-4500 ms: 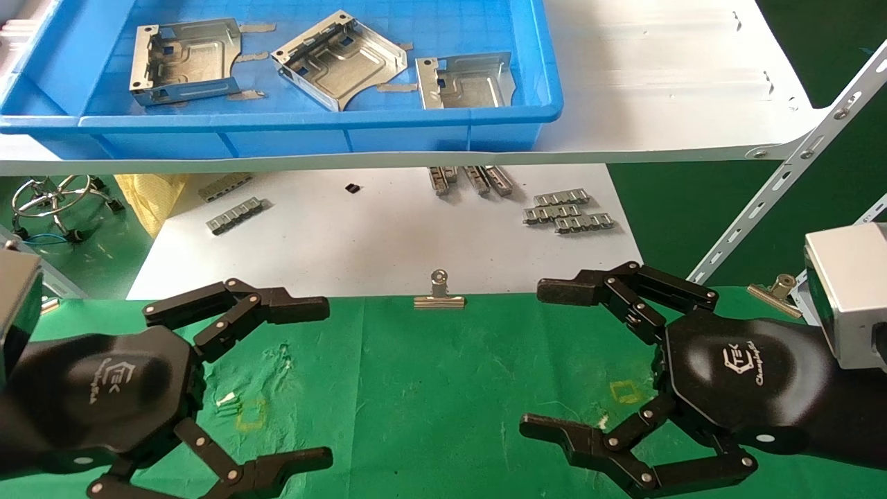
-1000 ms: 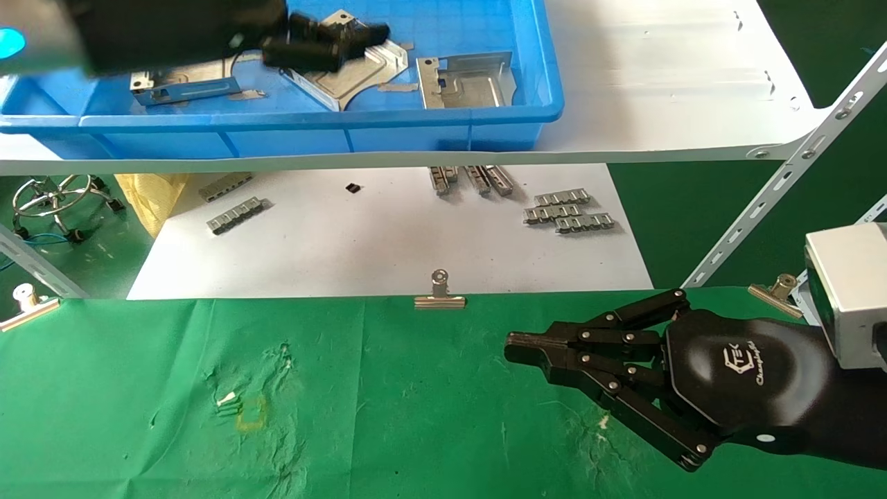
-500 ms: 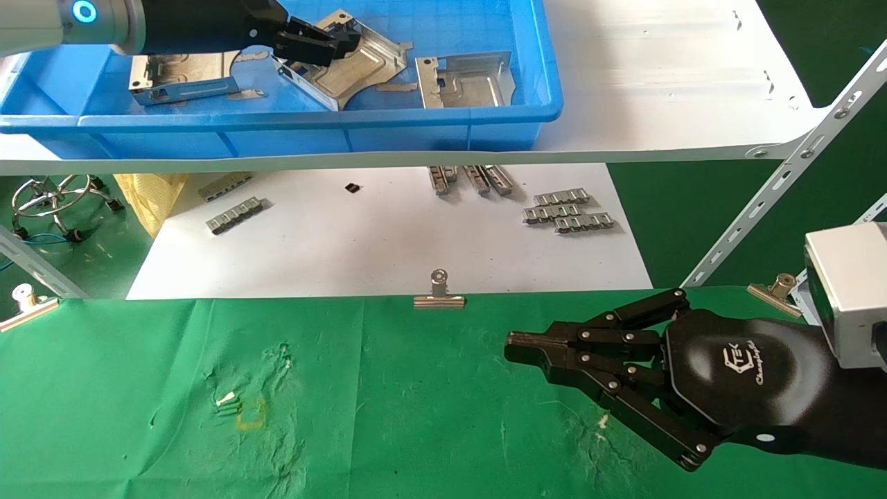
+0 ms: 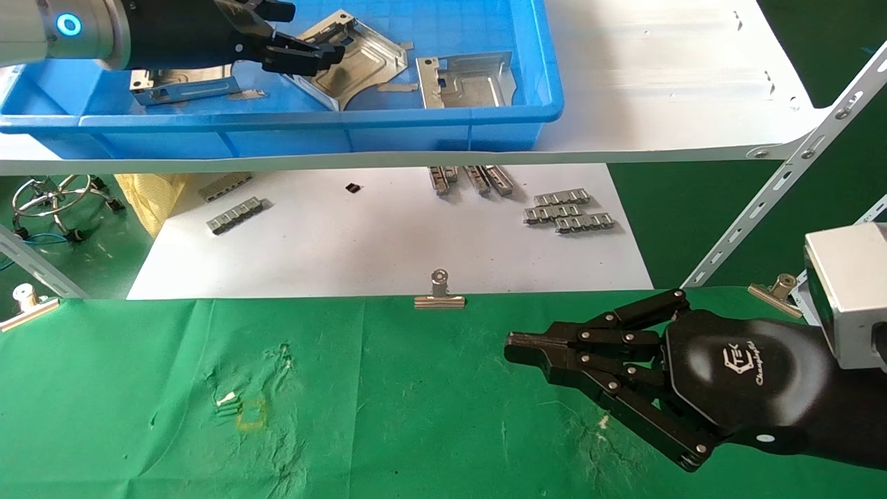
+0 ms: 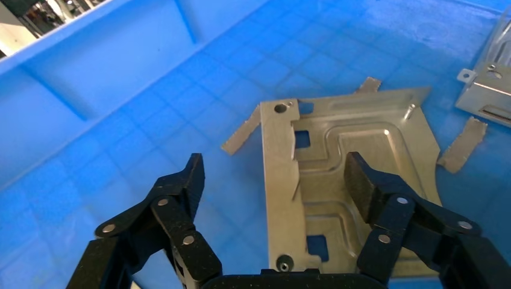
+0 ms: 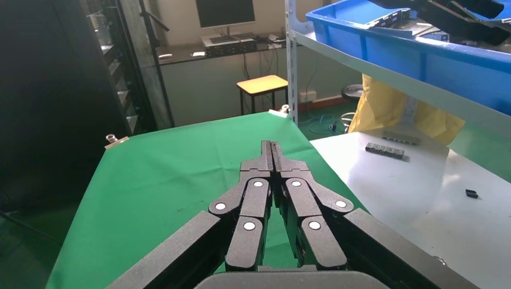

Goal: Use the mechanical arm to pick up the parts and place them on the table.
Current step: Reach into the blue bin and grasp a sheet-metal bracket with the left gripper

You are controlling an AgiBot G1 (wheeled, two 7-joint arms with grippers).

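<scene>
We see the glossy black left gripper in the blue plastic bin at eleven o'clock, jaws spread open around the middle silver sheet-metal bracket, gripping nothing. Two more brackets lie on either side of it, near the bin's front wall. The glossy black right gripper hovers at four o'clock above the green-cloth desk, jaws pressed closed and empty. Since half a second ago the left gripper has drawn back slightly toward nine o'clock.
</scene>
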